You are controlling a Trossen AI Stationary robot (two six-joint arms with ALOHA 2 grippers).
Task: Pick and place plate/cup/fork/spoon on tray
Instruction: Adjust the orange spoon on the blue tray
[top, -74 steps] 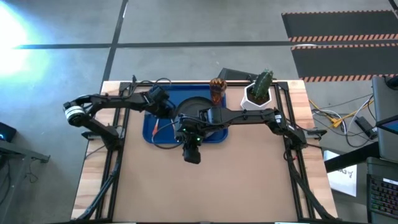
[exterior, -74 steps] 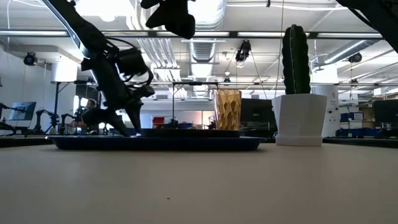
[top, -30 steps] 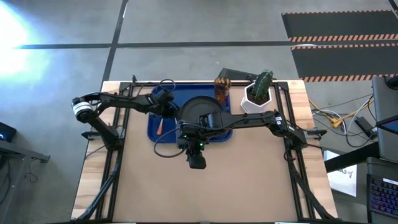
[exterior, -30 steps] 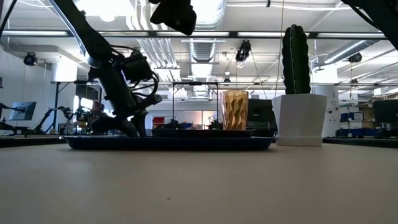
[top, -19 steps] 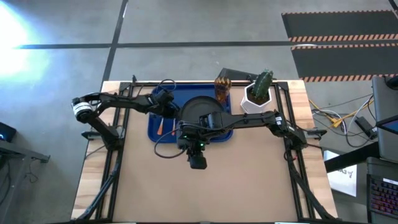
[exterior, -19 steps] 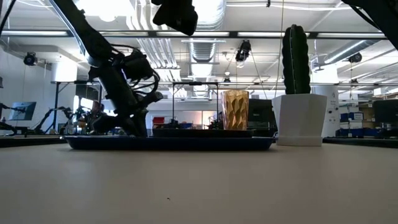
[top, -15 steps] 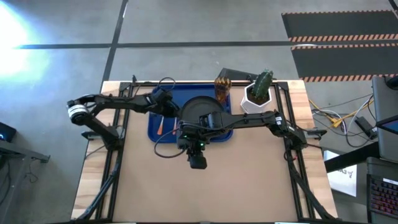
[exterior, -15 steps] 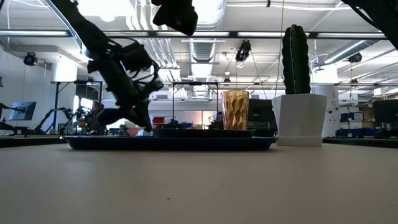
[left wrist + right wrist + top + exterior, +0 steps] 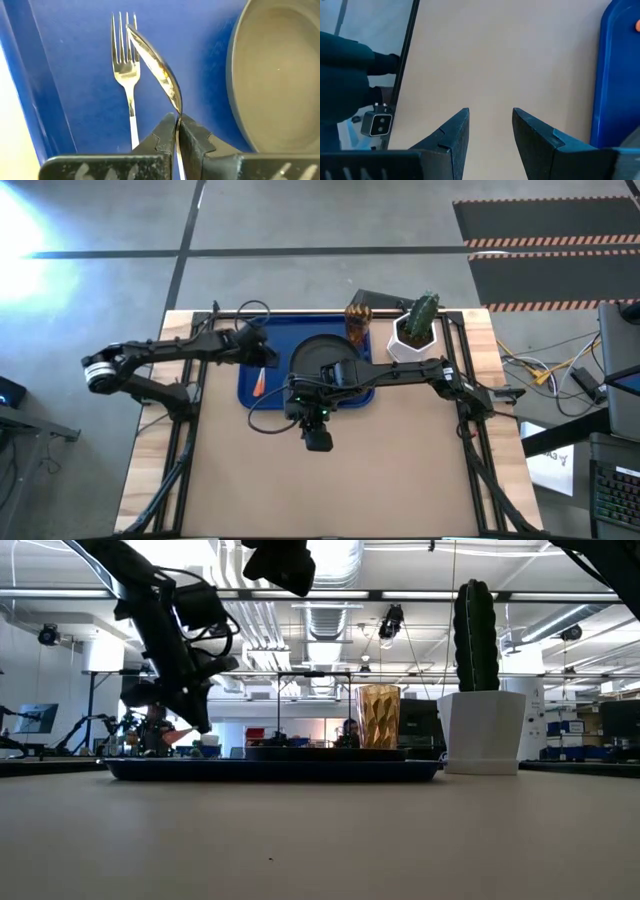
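The left arm reaches in from the table's left edge, its left gripper [image 9: 176,131] raised above the left part of the blue tray [image 9: 249,396], fingers clamped on the spoon [image 9: 156,70]. In the left wrist view the spoon sticks straight out from between the fingertips, turned on edge, its silver bowl leading away from the gripper over the tray floor. The fork [image 9: 126,82] lies flat on the tray below it, tines pointing the same way as the spoon's bowl, its long axis roughly parallel to the spoon. The black plate [image 9: 280,75] sits on the tray just beside them. The amber cup [image 9: 357,323] stands upright at the tray's far right corner, near a white potted cactus [image 9: 416,327]. The right arm stretches across the tray's front edge, its right gripper [image 9: 490,129] over bare tabletop, fingers parted and holding nothing.
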